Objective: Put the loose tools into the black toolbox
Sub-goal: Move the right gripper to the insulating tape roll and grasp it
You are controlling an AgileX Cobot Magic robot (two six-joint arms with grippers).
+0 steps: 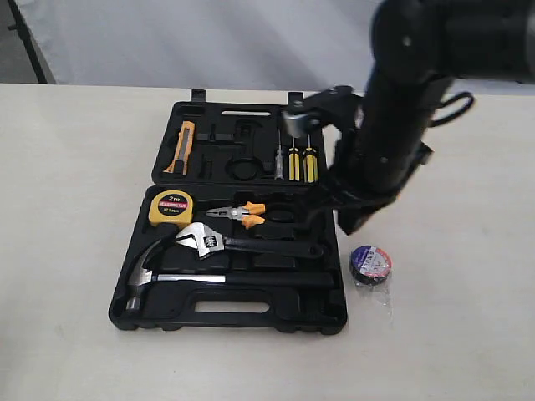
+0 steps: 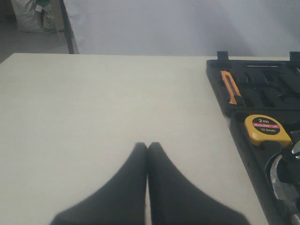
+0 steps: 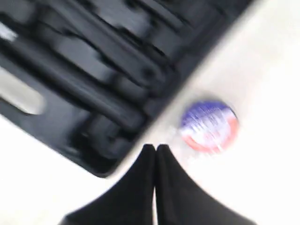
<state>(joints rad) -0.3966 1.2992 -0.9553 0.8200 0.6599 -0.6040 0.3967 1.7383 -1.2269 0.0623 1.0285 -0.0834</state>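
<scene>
The black toolbox (image 1: 276,316) lies open on the table. Its base holds a yellow tape measure (image 1: 170,207), orange pliers (image 1: 242,215), an adjustable wrench (image 1: 242,244) and a hammer (image 1: 167,276). The raised lid holds an orange utility knife (image 1: 183,147) and yellow screwdrivers (image 1: 301,163). A loose roll of tape (image 1: 370,263) in clear wrap lies on the table just right of the box. My right gripper (image 1: 347,221) hangs shut and empty above the box's right edge. In the blurred right wrist view its tips (image 3: 155,147) sit close to the tape roll (image 3: 208,125), beside the toolbox corner (image 3: 93,70). My left gripper (image 2: 147,144) is shut and empty over bare table, left of the toolbox (image 2: 236,126).
The table edge and a pale backdrop run behind the toolbox. In the left wrist view a dark frame leg (image 2: 69,28) and sacks (image 2: 33,14) stand beyond the table's far corner. The right arm's black body (image 1: 401,100) hides part of the lid.
</scene>
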